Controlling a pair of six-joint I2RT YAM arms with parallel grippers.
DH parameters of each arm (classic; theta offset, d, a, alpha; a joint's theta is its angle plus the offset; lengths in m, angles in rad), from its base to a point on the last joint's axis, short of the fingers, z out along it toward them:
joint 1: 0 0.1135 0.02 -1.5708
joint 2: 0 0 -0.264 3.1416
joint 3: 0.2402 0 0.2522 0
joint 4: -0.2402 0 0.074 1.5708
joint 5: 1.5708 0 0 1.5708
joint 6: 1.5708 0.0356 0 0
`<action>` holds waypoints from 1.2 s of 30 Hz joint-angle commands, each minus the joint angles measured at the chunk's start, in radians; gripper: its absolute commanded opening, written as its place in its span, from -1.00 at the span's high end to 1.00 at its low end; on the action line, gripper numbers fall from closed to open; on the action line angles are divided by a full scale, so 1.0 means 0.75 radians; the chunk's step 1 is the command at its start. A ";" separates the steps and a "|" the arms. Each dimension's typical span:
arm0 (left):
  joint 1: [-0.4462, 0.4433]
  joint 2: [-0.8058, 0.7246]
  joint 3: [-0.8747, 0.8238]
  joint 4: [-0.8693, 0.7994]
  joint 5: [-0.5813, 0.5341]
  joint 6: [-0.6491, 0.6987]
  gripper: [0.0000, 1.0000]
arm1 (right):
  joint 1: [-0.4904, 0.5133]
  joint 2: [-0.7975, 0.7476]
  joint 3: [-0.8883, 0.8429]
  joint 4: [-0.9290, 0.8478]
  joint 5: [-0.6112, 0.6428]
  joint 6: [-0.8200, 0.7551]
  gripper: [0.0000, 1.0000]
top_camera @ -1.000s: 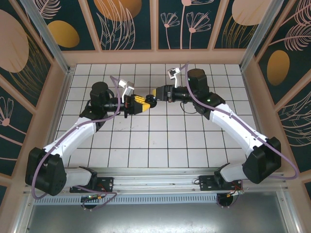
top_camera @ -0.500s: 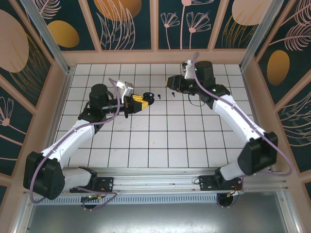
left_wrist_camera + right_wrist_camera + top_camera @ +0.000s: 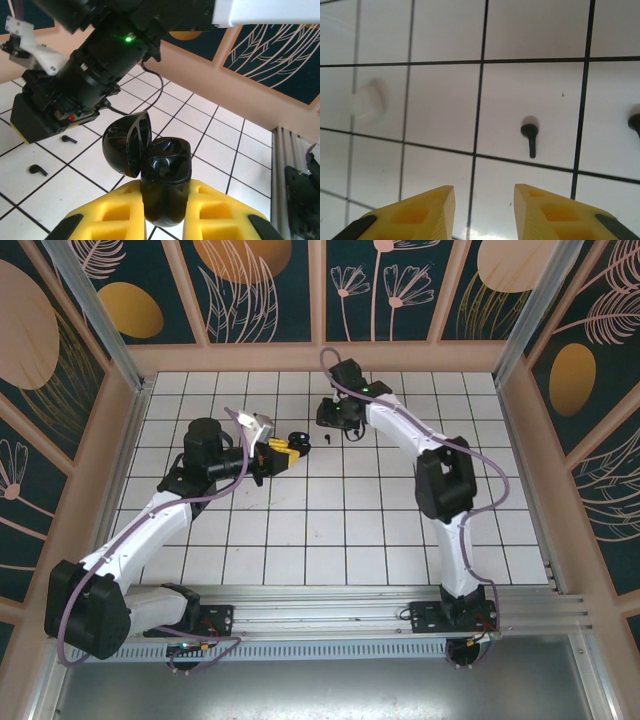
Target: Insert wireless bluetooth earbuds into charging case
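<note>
Case (image 3: 165, 180) stays clenched in my left gripper (image 3: 162, 215); right gripper (image 3: 484, 202) (parted, empty) has swung to upper centre above an earbud (image 3: 530, 136), ready to pick.

The surface (image 3: 330, 530) is laid in glossy white square tiles with thin dark grout lines, and the light overhead leaves a soft glare on them. A pale peach wooden rim (image 3: 320, 358) runs along its far edge and both sides. Above it stand wall panels (image 3: 265, 290) of deep teal, printed with peach leaves, flowers and orange ovals, divided by peach battens. Slanting aluminium posts (image 3: 95, 315) mark the far corners. A silvery rail (image 3: 320, 600) lies along the near edge, with grey sheet metal (image 3: 320, 685) below.
</note>
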 commanded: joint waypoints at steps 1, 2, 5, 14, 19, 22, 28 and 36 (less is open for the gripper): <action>0.003 -0.028 -0.021 -0.020 -0.048 0.050 0.96 | 0.010 0.085 0.160 -0.157 0.113 -0.041 0.27; 0.003 -0.026 -0.020 -0.019 -0.054 0.053 0.96 | 0.010 0.118 0.193 -0.167 0.112 -0.038 0.27; 0.002 -0.012 -0.021 -0.019 -0.058 0.062 0.96 | 0.010 0.205 0.264 -0.177 0.109 -0.035 0.25; 0.003 0.010 -0.062 0.024 -0.069 0.039 0.96 | 0.006 0.362 0.356 -0.168 0.088 -0.035 0.23; 0.003 0.025 -0.070 0.048 -0.061 0.026 0.96 | 0.004 0.403 0.356 -0.152 0.106 -0.039 0.23; 0.003 0.036 -0.065 0.053 -0.055 0.024 0.96 | 0.001 0.419 0.356 -0.153 0.122 -0.041 0.23; 0.003 0.040 -0.067 0.051 -0.050 0.024 0.96 | -0.001 0.441 0.350 -0.141 0.131 -0.053 0.23; 0.002 0.042 -0.066 0.052 -0.054 0.026 0.96 | -0.001 0.460 0.355 -0.126 0.114 -0.060 0.33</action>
